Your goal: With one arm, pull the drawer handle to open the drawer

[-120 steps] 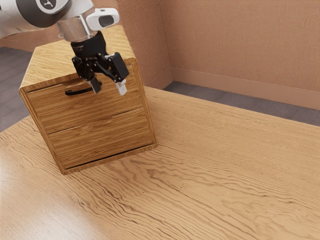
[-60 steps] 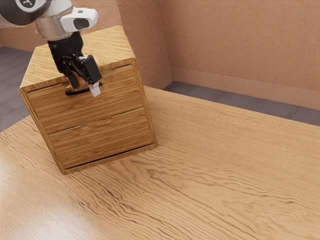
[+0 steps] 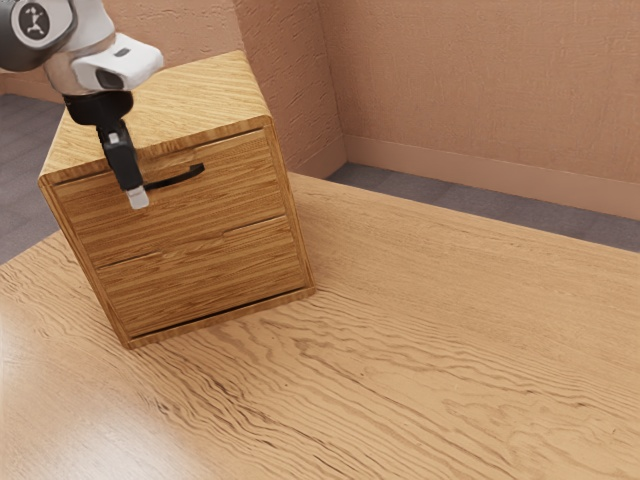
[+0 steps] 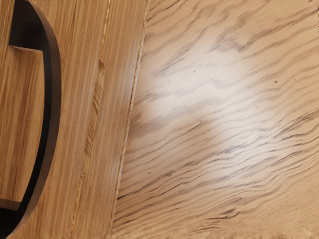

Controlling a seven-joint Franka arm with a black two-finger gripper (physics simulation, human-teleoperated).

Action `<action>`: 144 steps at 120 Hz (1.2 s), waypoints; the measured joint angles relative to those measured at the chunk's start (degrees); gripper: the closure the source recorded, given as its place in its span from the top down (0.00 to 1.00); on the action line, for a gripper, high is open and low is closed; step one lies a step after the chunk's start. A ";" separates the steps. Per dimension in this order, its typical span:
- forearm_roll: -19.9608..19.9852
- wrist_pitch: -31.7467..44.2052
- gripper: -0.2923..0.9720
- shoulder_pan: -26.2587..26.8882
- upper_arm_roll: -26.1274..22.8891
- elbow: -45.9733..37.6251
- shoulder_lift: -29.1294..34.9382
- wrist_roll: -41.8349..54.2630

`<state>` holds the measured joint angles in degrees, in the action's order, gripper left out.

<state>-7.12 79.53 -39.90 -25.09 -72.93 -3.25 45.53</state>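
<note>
A wooden two-drawer cabinet stands on the bench, toward the far side and the exterior view's left, with its front turned to the near side. The upper drawer looks shut, flush with the frame. Its black bow handle runs across the drawer front. The gripper hangs at the handle's end nearer the exterior view's left, just beside it or perhaps touching. It is seen edge-on, so whether it is open or closed cannot be told.

The handle is a thin, stiff bar standing off the wood. It likely wants a hold around its middle and a straight outward pull. The drawer should slide lightly, though the cabinet itself might shift.

Count: one cabinet, two drawer fronts, one visible handle, one gripper.
</note>
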 joint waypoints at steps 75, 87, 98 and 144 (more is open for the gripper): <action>0.93 20.24 0.77 -1.08 -0.31 -16.47 10.54 15.23; 1.15 21.53 0.77 -1.09 -0.31 -16.59 10.54 14.80; 1.24 22.26 0.77 -1.42 -0.31 -17.24 10.54 14.01; 1.23 24.13 0.77 -1.71 -0.19 -20.13 10.52 11.19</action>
<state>-5.90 103.65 -41.62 -25.28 -93.06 7.27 56.72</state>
